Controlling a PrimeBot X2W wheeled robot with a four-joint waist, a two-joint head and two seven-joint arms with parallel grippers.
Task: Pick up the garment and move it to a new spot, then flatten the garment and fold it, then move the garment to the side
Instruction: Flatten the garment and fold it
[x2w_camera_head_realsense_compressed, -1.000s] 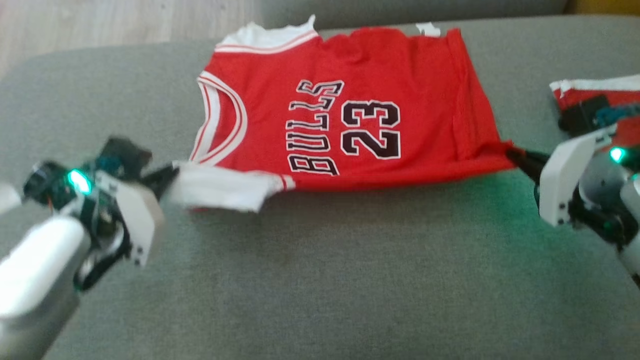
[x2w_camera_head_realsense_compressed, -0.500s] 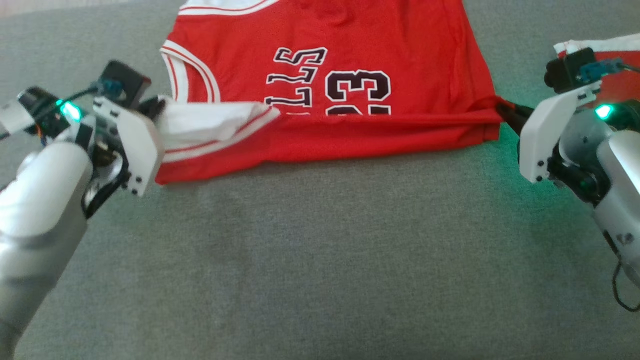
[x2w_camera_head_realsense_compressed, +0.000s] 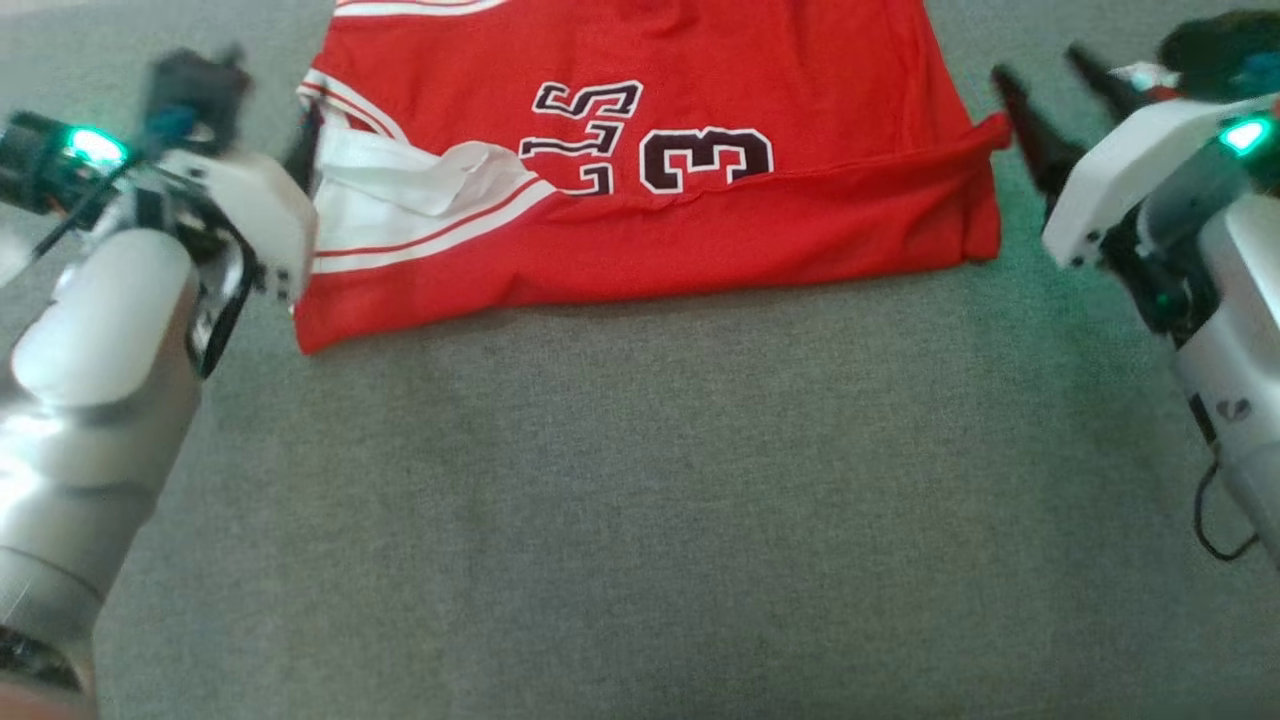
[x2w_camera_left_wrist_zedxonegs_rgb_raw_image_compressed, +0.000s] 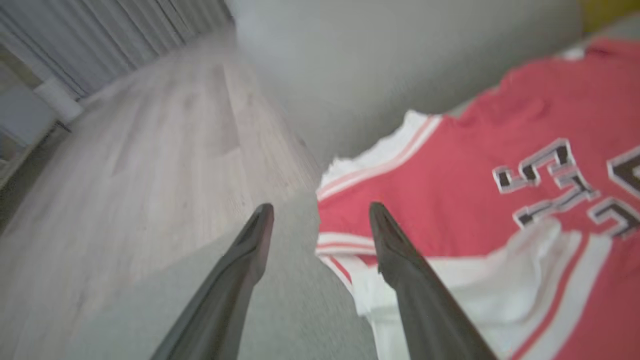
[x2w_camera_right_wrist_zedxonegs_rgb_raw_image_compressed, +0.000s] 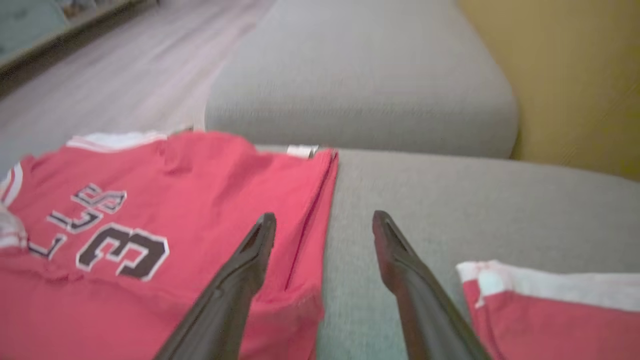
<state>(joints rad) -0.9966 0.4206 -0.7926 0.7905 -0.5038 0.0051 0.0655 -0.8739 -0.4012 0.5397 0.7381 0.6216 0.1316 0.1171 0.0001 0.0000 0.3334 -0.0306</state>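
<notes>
Head camera looks down at the garment (x2w_camera_head_realsense_compressed: 700, 230); wrist cameras view it closely from opposite ends.

left gripper (x2w_camera_left_wrist_zedxonegs_rgb_raw_image_compressed: 320, 212) and right gripper (x2w_camera_head_realsense_compressed: 1040, 68) both have jaws spread wide with nothing between them, each pointing forward from its own side

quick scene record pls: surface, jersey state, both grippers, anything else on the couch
surface: grey couch
jersey: red with white trim, lying on the couch, near edge folded over part of the print
left gripper: open, holding nothing, at the jersey's left end
right gripper: open, holding nothing, at the jersey's right end
other: second garment, red and white, on the couch right of the jersey, apart from it
progress: one fold in; not yet moved aside
</notes>
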